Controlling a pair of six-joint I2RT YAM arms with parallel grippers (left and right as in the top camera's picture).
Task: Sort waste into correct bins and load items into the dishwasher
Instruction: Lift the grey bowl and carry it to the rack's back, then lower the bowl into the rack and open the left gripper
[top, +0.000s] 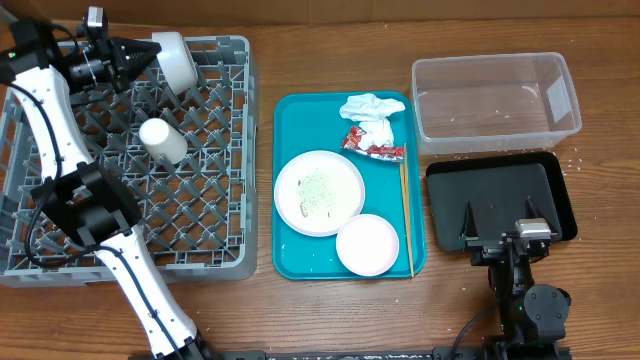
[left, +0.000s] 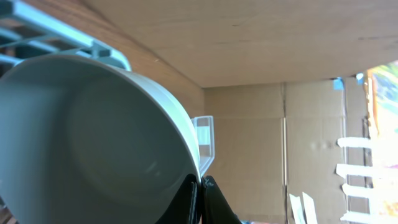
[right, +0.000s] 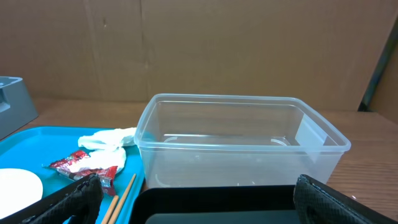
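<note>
The left gripper (top: 148, 56) sits at the upper left of the frame, jaws closed on the rim of the bowl (top: 175, 58). The bowl hangs on its side, mouth toward the arm, over the top edge of the rack (top: 215, 225). Free pegs lie directly beneath it; the cup (top: 162, 140) lies lower in the frame. The right gripper (top: 505, 222) rests over the black tray (top: 540, 180), jaws wide apart and empty, well apart from the rack. The left arm is nearer.
</note>
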